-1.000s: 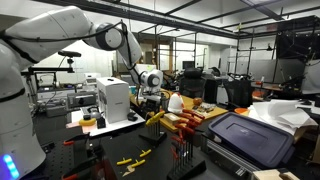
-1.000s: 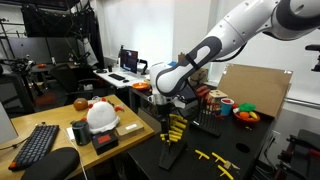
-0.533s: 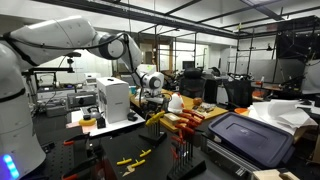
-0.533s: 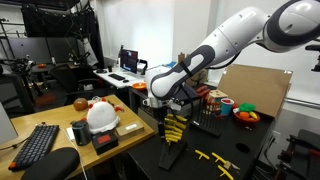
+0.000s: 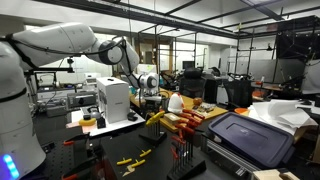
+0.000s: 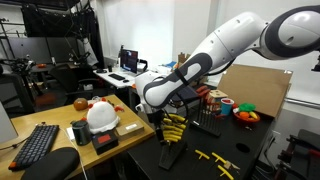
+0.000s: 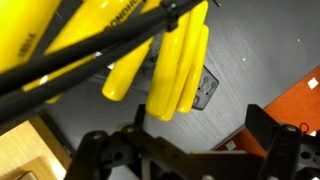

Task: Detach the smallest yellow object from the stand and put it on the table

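Observation:
A black stand holds several yellow-handled tools; it also shows in an exterior view. In the wrist view, long yellow handles lie across the top left. A shorter group of three yellow handles and a single one sit behind a black cable. My gripper is open and empty just short of the shorter handles, with its dark fingers spread wide. It hangs close beside the stand in both exterior views.
Loose yellow tools lie on the dark table in front of the stand. Red-handled tools hang beside the yellow ones. A white helmet, a keyboard, a cardboard box and a dark bin surround the area.
The arm has bent lower and the gripper has shifted slightly down toward the stand's yellow tools. The tools have not moved.

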